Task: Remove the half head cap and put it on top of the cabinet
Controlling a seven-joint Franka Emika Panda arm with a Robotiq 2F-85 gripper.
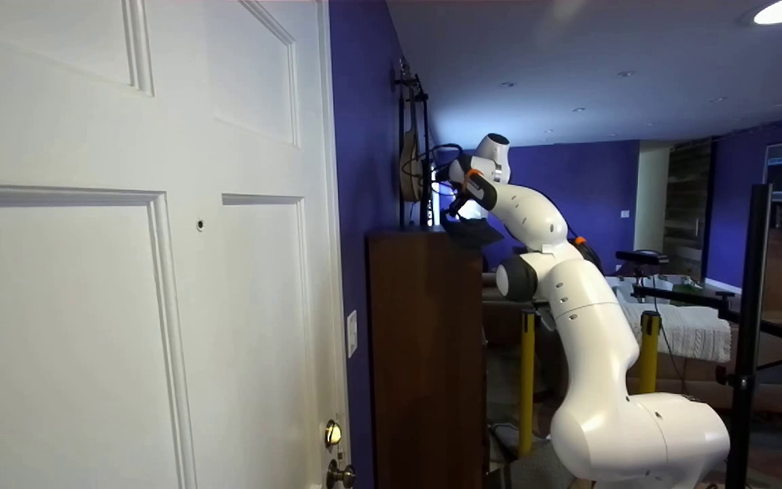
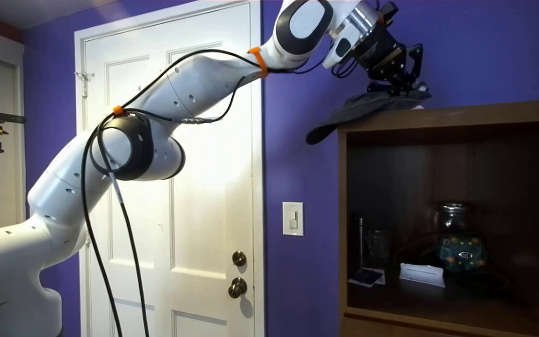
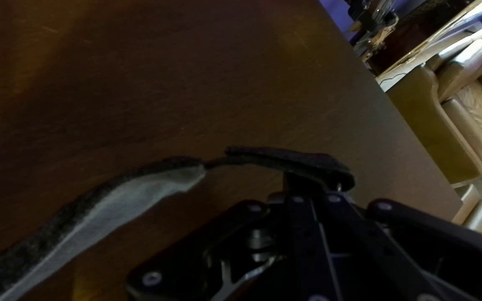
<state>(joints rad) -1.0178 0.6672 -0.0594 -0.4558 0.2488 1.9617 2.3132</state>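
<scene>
One dark grey cap (image 2: 363,108) is our concern: the gripper (image 2: 405,89) is clenched on it, and in the wrist view the fingers (image 3: 301,234) stand together with the cap's strap (image 3: 299,162) at their tips. The cap is at the end of the tall brown cabinet (image 2: 456,117) nearest the white door (image 2: 194,192), most of it over the top, while the brim (image 2: 321,133) pokes out past the edge and droops; whether its full weight bears on the wood we cannot tell.

We judge the putting-down step to be in hand and nearly through. The next move, to our minds, calls for shifting the cap further in so the brim has wood beneath it, lowering it gently, then parting the fingers and backing off upward without dragging the strap along.

As for writing, we can read none. No badge shows on the cap from these sides. Inside the cabinet, the small flowered purse (image 2: 449,252) has a metal plate (image 2: 466,255) whose marks are too small for us; the flat cards (image 2: 367,277) are too dim, and the white box (image 2: 421,275) shows a plain face.
</scene>
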